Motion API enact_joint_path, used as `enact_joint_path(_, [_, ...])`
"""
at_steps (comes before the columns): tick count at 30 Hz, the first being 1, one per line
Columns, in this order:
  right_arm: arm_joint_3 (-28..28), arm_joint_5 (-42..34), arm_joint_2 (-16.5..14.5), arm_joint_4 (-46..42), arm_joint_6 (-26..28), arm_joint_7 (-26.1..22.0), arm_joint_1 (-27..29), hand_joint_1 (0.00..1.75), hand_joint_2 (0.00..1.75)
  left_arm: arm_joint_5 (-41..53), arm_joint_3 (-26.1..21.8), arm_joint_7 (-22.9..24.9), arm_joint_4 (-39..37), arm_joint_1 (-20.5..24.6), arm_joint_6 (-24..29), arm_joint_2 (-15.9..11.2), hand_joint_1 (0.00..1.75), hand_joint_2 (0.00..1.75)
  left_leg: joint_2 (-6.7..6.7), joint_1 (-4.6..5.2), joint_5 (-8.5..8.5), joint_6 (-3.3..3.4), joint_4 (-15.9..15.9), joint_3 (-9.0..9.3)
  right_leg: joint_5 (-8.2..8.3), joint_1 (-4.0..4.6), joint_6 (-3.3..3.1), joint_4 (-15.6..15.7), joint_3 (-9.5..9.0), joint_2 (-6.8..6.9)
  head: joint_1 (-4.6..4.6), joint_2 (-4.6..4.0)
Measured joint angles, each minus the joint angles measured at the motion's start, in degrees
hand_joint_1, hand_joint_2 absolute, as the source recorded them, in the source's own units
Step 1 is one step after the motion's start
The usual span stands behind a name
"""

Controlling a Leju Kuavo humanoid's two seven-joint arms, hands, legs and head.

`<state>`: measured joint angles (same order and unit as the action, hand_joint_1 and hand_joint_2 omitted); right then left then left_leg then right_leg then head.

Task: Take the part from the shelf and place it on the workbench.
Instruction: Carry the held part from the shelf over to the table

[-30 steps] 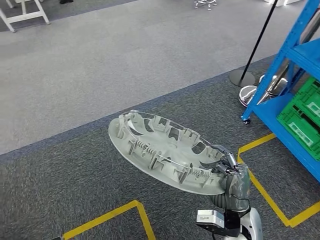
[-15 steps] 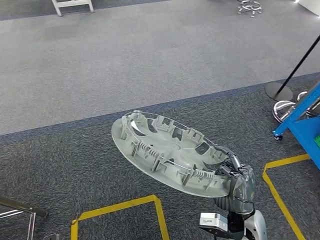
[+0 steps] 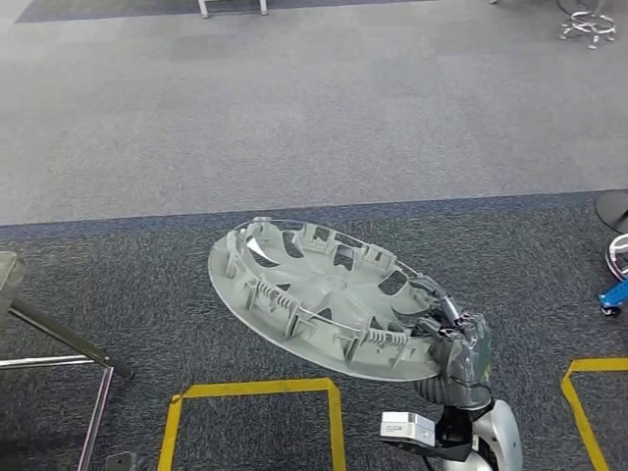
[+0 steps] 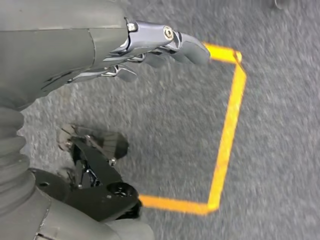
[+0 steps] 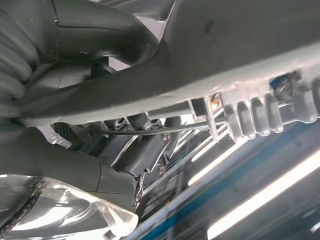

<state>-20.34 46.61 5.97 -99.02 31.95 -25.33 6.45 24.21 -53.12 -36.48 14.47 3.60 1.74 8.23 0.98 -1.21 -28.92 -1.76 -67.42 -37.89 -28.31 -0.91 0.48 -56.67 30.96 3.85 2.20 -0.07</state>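
Note:
The part is a large grey wheel cover, round and ribbed on its upper face, carried nearly flat over the dark carpet. My right hand grips its rim at the near right edge, fingers hooked over the inner ring. In the right wrist view the wheel cover's rim runs close across the picture, with my right hand's fingers curled under it. My left hand hangs over the carpet, its fingers stretched out and holding nothing.
Yellow floor tape marks a box on the dark carpet just below the part, another corner at right. A metal frame's legs stand at the left. A blue shelf foot and a round stand base sit at the far right.
The whole view has swung left: the blue shelf slid out at the right, and a metal frame came in at the left. The wheel cover stays in my right hand's grip.

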Motion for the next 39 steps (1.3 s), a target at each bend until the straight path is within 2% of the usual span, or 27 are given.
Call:
enact_joint_path(1, [-0.36, 0.4, 0.01, 0.09, -0.15, 0.13, -0.33, 1.75, 1.75, 0.38, 0.2, -0.05, 0.0, 0.16, 0.16, 0.13, 0.0, 1.75, 1.36, 0.09, 1.29, -0.1, 3.68, 1.94, -0.12, 0.07, 0.27, -0.05, -0.07, 0.55, 0.02, 0.0])
enact_joint_path(2, [-0.8, 0.91, 0.11, 0.22, -0.29, 0.3, -0.84, 1.75, 1.75, 0.75, 0.45, -0.1, 0.0, 0.44, 0.33, 0.3, 0.0, 1.75, 2.37, 0.25, 2.27, 0.18, 6.75, 3.42, -0.25, 0.18, 0.65, -0.16, -0.11, 1.13, -0.02, 0.0])
enact_joint_path(3, [-1.27, 1.43, 0.25, 0.35, -0.46, 0.44, -1.4, 1.75, 1.75, 1.08, 0.69, -0.12, 0.0, 0.71, 0.47, 0.46, 0.0, 1.75, 3.01, 0.51, 2.45, 0.64, 8.15, 3.97, -0.36, 0.29, 1.03, -0.26, -0.13, 1.65, -0.04, 0.0])
enact_joint_path(5, [-2.33, 2.55, 0.56, 0.64, -0.87, 0.8, -2.65, 1.75, 1.75, 1.73, 1.13, -0.12, 0.0, 1.08, 0.77, 0.63, 0.0, 1.75, 2.08, 0.99, 2.43, 1.94, 8.48, 3.69, -0.47, 0.27, 1.77, -0.31, -0.22, 2.78, -0.1, 0.0])
enact_joint_path(6, [-2.9, 3.12, 0.68, 0.81, -1.1, 1.03, -3.3, 1.75, 1.75, 2.1, 1.35, -0.11, 0.0, 1.11, 0.97, 0.68, 0.0, 1.75, 1.52, 1.06, 2.54, 2.43, 8.61, 3.65, -0.75, 0.08, 2.12, -0.48, -0.15, 2.65, -0.1, 0.0])
enact_joint_path(8, [-4.06, 4.05, 0.98, 1.19, -1.53, 1.43, -4.45, 1.75, 1.75, 2.72, 1.89, -0.11, 0.0, 1.36, 1.43, 0.72, 0.0, 1.75, 0.29, 1.05, 2.86, 3.42, 8.87, 3.63, -2.71, -0.24, 2.48, -3.31, 1.25, 0.18, -0.27, 0.0])
enact_joint_path(10, [-5.1, 4.67, 1.4, 1.66, -1.78, 1.64, -5.07, 1.75, 1.75, 3.12, 2.34, -0.11, 0.0, 1.78, 1.75, 0.76, 0.0, 1.75, -1.07, 1.16, 3.05, 4.1, 8.94, 3.48, -6.26, -0.24, 2.37, -10.58, 4.93, -2.85, -0.54, 0.0])
enact_joint_path(11, [-5.55, 4.85, 1.59, 1.94, -1.85, 1.78, -5.24, 1.75, 1.75, 3.26, 2.52, -0.11, 0.0, 1.91, 1.85, 0.79, 0.0, 1.75, -1.87, 1.33, 3.1, 4.27, 8.94, 3.42, -7.64, -0.17, 2.25, -14.5, 6.99, -3.42, -0.6, 0.0])
enact_joint_path(12, [-5.94, 5.02, 1.78, 2.24, -1.87, 1.96, -5.39, 1.75, 1.75, 3.4, 2.66, -0.11, 0.0, 1.94, 1.95, 0.81, 0.0, 1.75, -2.7, 1.53, 3.14, 4.37, 8.93, 3.4, -8.08, -0.12, 2.1, -16.98, 8.43, -3.64, -0.62, 0.0])
enact_joint_path(13, [-6.32, 5.25, 1.95, 2.55, -1.89, 2.18, -5.58, 1.75, 1.75, 3.56, 2.81, -0.1, 0.0, 1.93, 2.09, 0.81, 0.0, 1.75, -3.58, 1.7, 3.17, 4.42, 8.91, 3.42, -7.37, -0.05, 1.88, -17.4, 8.95, -3.77, -0.62, 0.0])
enact_joint_path(14, [-6.73, 5.54, 2.1, 2.86, -1.9, 2.4, -5.82, 1.75, 1.75, 3.77, 2.98, -0.1, 0.0, 1.9, 2.24, 0.81, 0.0, 1.75, -4.43, 1.82, 3.19, 4.44, 8.89, 3.46, -5.62, 0.01, 1.59, -15.47, 8.32, -4.0, -0.62, 0.0])
enact_joint_path(15, [-7.17, 5.9, 2.26, 3.14, -1.91, 2.56, -6.15, 1.75, 1.75, 3.98, 3.12, -0.09, 0.0, 1.92, 2.39, 0.8, 0.0, 1.75, -5.24, 1.88, 3.2, 4.44, 8.86, 3.51, -3.31, 0.08, 1.27, -11.82, 6.78, -4.63, -0.62, 0.0])
enact_joint_path(17, [-8.19, 6.62, 2.5, 3.74, -2.02, 2.82, -7.2, 1.75, 1.75, 4.41, 3.45, -0.07, 0.0, 2.06, 2.58, 0.79, 0.0, 1.75, -6.66, 1.92, 3.25, 4.21, 8.64, 3.29, -0.35, -0.04, 0.83, -4.55, 3.41, -7.64, -0.57, 0.0])
enact_joint_path(19, [-9.21, 7.18, 2.62, 4.33, -2.25, 3.15, -8.25, 1.75, 1.75, 4.64, 3.69, -0.03, 0.0, 2.21, 2.68, 0.75, 0.0, 1.75, -7.95, 1.67, 3.51, 3.59, 8.45, 2.67, -0.01, -0.06, 0.77, -1.7, 1.98, -9.46, -0.55, 0.0])
enact_joint_path(21, [-10.01, 7.56, 2.66, 4.87, -2.4, 3.45, -9.05, 1.75, 1.75, 4.73, 3.88, -0.01, 0.0, 2.16, 2.75, 0.62, 0.0, 1.75, -9.03, 1.36, 3.68, 2.9, 8.37, 2.24, 0.14, 0.03, 0.54, -1.21, 1.66, -8.25, -0.58, 0.0])
enact_joint_path(22, [-10.35, 7.7, 2.68, 5.13, -2.42, 3.55, -9.44, 1.75, 1.75, 4.8, 3.97, -0.02, 0.0, 2.1, 2.81, 0.54, 0.0, 1.75, -8.43, 1.4, 3.3, 2.61, 7.9, 1.99, 0.25, -0.01, 0.3, -0.92, 1.42, -7.47, -0.53, 0.0])
enact_joint_path(23, [-10.73, 7.83, 2.68, 5.38, -2.44, 3.62, -9.83, 1.75, 1.75, 4.93, 4.06, -0.05, 0.0, 2.13, 2.95, 0.46, 0.0, 1.75, -7.09, 1.48, 2.35, 2.32, 6.44, 1.3, 0.35, -0.08, 0.01, -0.62, 1.2, -6.58, -0.41, 0.0])
enact_joint_path(25, [-11.5, 8.18, 2.7, 5.86, -2.46, 3.82, -10.52, 1.75, 1.75, 5.39, 4.33, -0.14, 0.0, 2.39, 3.46, 0.37, 0.0, 1.75, -3.5, 1.46, -0.9, 1.73, 0.34, -1.6, 0.3, -0.04, -0.4, -0.36, 0.9, -4.71, -0.16, 0.0])
enact_joint_path(27, [-12.23, 8.72, 2.72, 6.28, -2.43, 4.28, -11.13, 1.75, 1.75, 5.8, 4.64, -0.22, 0.0, 2.61, 3.95, 0.33, 0.0, 1.75, -1.92, 1.08, -3.2, 1.21, -6.13, -4.75, 0.08, 0.05, -0.51, -0.39, 0.8, -2.86, -0.08, 0.0])
enact_joint_path(28, [-12.54, 9.04, 2.72, 6.43, -2.41, 4.57, -11.38, 1.75, 1.75, 5.89, 4.76, -0.25, 0.0, 2.63, 4.09, 0.29, 0.0, 1.75, -1.59, 0.88, -2.94, 1.02, -7.06, -5.21, -0.05, 0.06, -0.47, -0.4, 0.72, -2.02, -0.08, 0.0])
enact_joint_path(29, [-12.82, 9.34, 2.73, 6.52, -2.39, 4.85, -11.58, 1.75, 1.75, 5.92, 4.85, -0.27, 0.0, 2.63, 4.17, 0.25, 0.0, 1.75, -1.28, 0.7, -1.58, 0.87, -5.65, -4.5, -0.2, 0.06, -0.38, -0.41, 0.57, -1.24, -0.07, 0.0])
enact_joint_path(30, [-13.04, 9.61, 2.73, 6.57, -2.37, 5.05, -11.73, 1.75, 1.75, 5.93, 4.92, -0.3, 0.0, 2.64, 4.23, 0.19, 0.0, 1.75, -0.68, 0.58, 0.52, 0.79, -2.21, -2.75, -0.4, 0.06, -0.23, -0.41, 0.33, -0.52, -0.07, 0.0])
enact_joint_path(32, [-13.39, 9.95, 2.75, 6.6, -2.32, 5.26, -12.1, 1.75, 1.75, 5.93, 5.05, -0.44, 0.0, 2.79, 4.29, 0.13, 0.0, 1.75, 2.03, 0.95, 3.26, 1.01, 5.22, 1.02, -0.85, 0.32, 0.25, -0.5, -0.05, 0.73, -0.04, 0.0])
enact_joint_path(34, [-13.65, 10.09, 2.8, 6.6, -2.27, 5.34, -12.61, 1.75, 1.75, 5.98, 5.13, -0.62, 0.0, 3.0, 4.33, 0.15, 0.0, 1.75, 3.71, 1.51, 3.38, 1.76, 8.08, 2.21, -1.19, 0.71, 0.78, -0.55, -0.19, 1.85, -0.12, 0.0])
enact_joint_path(36, [-13.92, 10.45, 2.83, 6.6, -2.23, 5.43, -13.24, 1.75, 1.75, 6.05, 5.17, -0.72, 0.0, 3.03, 4.43, 0.09, 0.0, 1.75, 2.65, 1.62, 3.31, 2.65, 8.27, 2.08, -1.56, 0.76, 1.34, -0.49, -0.42, 2.96, -0.21, 0.0])
enact_joint_path(37, [-14.09, 10.86, 2.86, 6.6, -2.22, 5.51, -13.61, 1.75, 1.75, 6.08, 5.2, -0.75, 0.01, 3.03, 4.47, 0.07, 0.0, 1.75, 1.94, 1.55, 3.33, 3.02, 8.4, 2.16, -2.06, 0.61, 1.65, -0.84, -0.37, 2.41, -0.29, 0.0])
enact_joint_path(39, [-14.45, 11.83, 2.99, 6.61, -2.17, 5.69, -14.25, 1.75, 1.75, 6.1, 5.27, -0.76, 0.02, 3.28, 4.55, 0.08, 0.0, 1.75, 0.53, 1.34, 3.47, 3.78, 8.65, 2.37, -4.37, 0.33, 2.05, -4.58, 1.37, -0.4, -0.53, 0.0])
